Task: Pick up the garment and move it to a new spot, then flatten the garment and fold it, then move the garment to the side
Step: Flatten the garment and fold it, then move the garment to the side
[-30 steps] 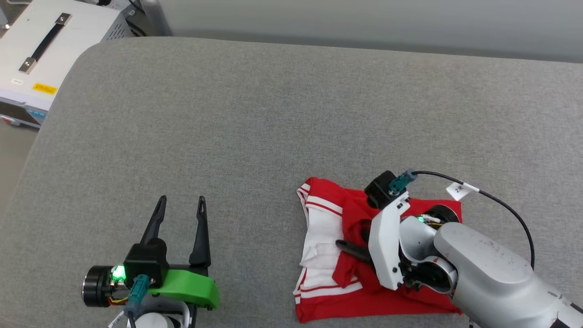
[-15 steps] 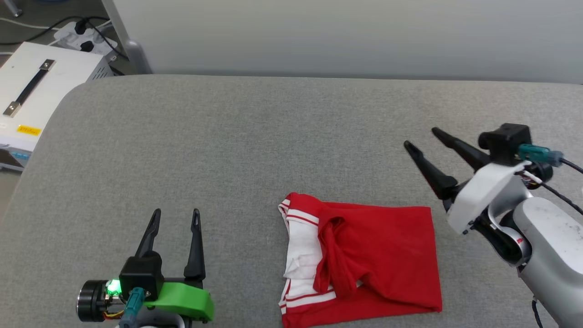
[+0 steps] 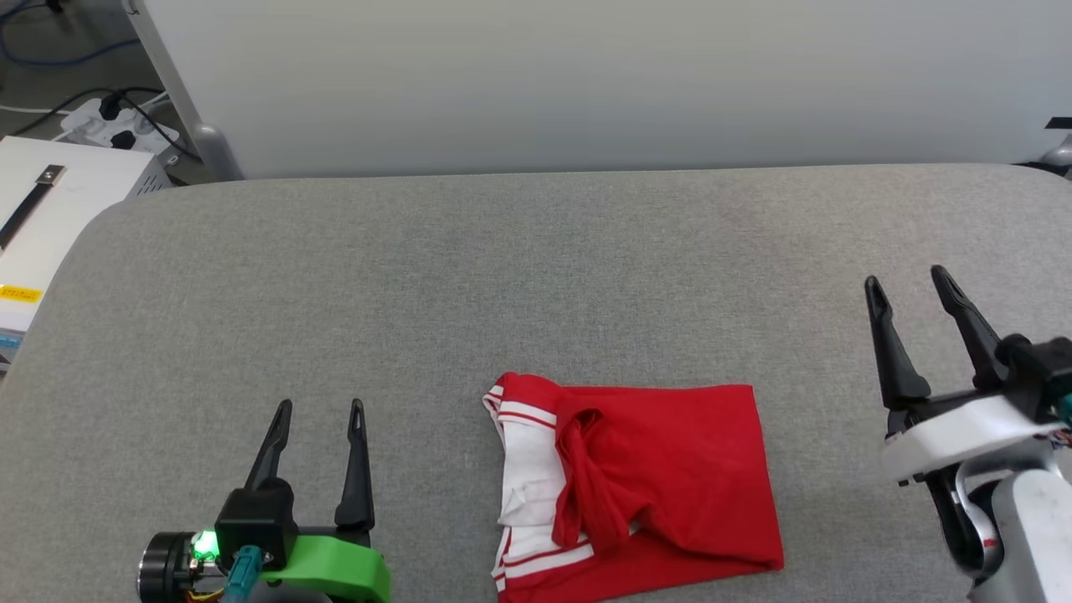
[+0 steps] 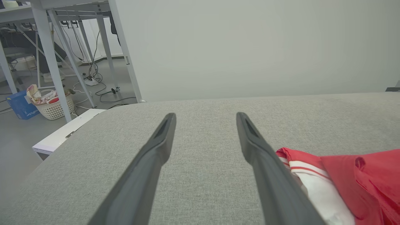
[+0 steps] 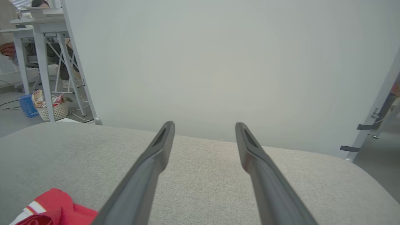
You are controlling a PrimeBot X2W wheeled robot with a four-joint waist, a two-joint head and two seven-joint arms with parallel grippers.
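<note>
Soft red cloth garment, rough grey woven tabletop, matt dark fingers

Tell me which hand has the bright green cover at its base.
The left hand, at the head view's lower left: a green cover sits behind its fingers, while the right hand has a white one.

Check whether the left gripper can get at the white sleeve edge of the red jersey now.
Probably yes. The left gripper is open, and just grey padding lies between it and the white sleeve of the jersey to its right; the right gripper sits beyond the jersey.
</note>
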